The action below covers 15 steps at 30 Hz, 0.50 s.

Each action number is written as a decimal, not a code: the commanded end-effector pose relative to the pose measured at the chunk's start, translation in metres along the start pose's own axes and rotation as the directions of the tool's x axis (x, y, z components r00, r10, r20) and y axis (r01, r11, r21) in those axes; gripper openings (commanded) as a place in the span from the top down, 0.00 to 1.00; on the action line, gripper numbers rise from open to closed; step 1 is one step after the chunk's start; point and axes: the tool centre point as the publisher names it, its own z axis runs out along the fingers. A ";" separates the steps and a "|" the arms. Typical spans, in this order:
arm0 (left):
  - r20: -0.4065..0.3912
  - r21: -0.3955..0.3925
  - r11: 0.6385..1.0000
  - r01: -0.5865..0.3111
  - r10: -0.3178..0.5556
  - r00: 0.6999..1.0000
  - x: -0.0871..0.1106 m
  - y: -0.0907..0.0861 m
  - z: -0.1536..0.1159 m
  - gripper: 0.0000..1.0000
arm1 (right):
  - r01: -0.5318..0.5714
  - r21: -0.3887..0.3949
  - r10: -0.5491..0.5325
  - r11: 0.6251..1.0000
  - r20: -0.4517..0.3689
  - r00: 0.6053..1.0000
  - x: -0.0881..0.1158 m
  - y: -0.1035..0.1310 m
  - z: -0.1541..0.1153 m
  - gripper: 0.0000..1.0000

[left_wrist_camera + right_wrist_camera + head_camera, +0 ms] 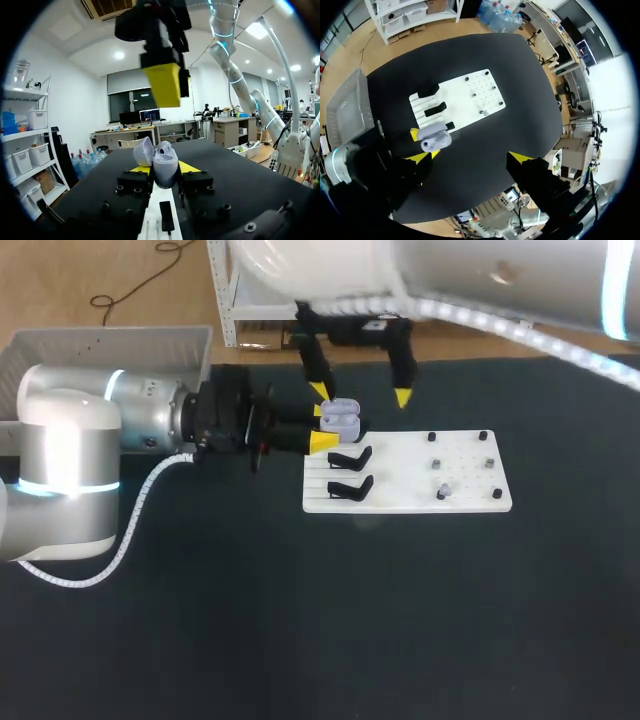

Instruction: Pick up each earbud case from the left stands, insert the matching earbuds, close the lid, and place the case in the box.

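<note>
Earbud case [342, 418], pale lavender, lid hinged open, held at the far left corner of the white board [470, 502]. The left gripper [321, 427] comes in from the left, and its two yellow fingertips [189, 166] press the case body from opposite sides. In the left wrist view the raised lid [144, 150] leans to one side, above the body of the case. The right gripper [361, 393] hangs above the case with its fingers spread wide, touching nothing. In the right wrist view the case [435, 137] lies ahead of one of that gripper's fingers. Two black stands [350, 472] sit on the board just beside the case, and dark pegs [483, 436] dot its right half. A grey box [100, 340] stands at the table's far left.
</note>
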 end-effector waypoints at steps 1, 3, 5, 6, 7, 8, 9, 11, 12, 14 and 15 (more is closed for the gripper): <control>0.000 -0.005 1.000 -0.002 0.002 1.000 0.000 -0.001 0.000 1.00 | 0.100 -0.583 0.001 0.806 0.170 0.985 0.013 -0.070 0.016 0.09; 0.000 -0.005 1.000 -0.002 0.002 1.000 0.000 -0.001 0.000 1.00 | 0.102 -0.616 0.009 0.781 0.174 0.985 0.013 -0.077 0.021 0.16; 0.000 -0.005 1.000 -0.002 0.002 1.000 0.000 -0.001 0.000 1.00 | 0.102 -0.645 0.012 0.757 0.170 0.985 0.013 -0.082 0.026 0.22; 0.000 -0.005 1.000 -0.002 0.002 1.000 0.000 -0.001 0.000 1.00 | 0.103 -0.651 0.005 0.753 0.162 0.987 0.014 -0.083 0.029 0.23; 0.000 -0.005 1.000 -0.002 0.002 1.000 0.000 -0.001 0.000 1.00 | 0.102 -0.655 0.004 0.748 0.158 0.987 0.014 -0.084 0.033 0.23; 0.000 -0.005 1.000 -0.002 0.002 1.000 0.000 -0.001 0.000 1.00 | 0.103 -0.664 0.005 0.740 0.159 0.987 0.014 -0.085 0.036 0.24; 0.000 -0.005 1.000 -0.002 0.002 1.000 0.000 -0.001 0.000 1.00 | 0.098 -0.674 0.009 0.733 0.154 0.988 0.014 -0.086 0.039 0.26; 0.000 -0.005 1.000 -0.002 0.002 1.000 0.000 -0.001 0.000 1.00 | 0.088 -0.689 0.023 0.719 0.151 0.988 0.013 -0.089 0.046 0.33; 0.000 -0.005 1.000 -0.002 0.002 1.000 0.000 -0.001 0.000 1.00 | 0.087 -0.694 0.027 0.715 0.152 0.988 0.013 -0.090 0.050 0.38; 0.000 -0.005 1.000 -0.002 0.002 1.000 0.000 -0.001 0.000 1.00 | 0.089 -0.694 0.032 0.715 0.161 0.986 0.012 -0.092 0.059 0.47; 0.000 -0.005 1.000 -0.002 0.002 1.000 0.000 -0.001 0.000 1.00 | 0.090 -0.696 0.033 0.712 0.161 0.986 0.012 -0.092 0.063 0.51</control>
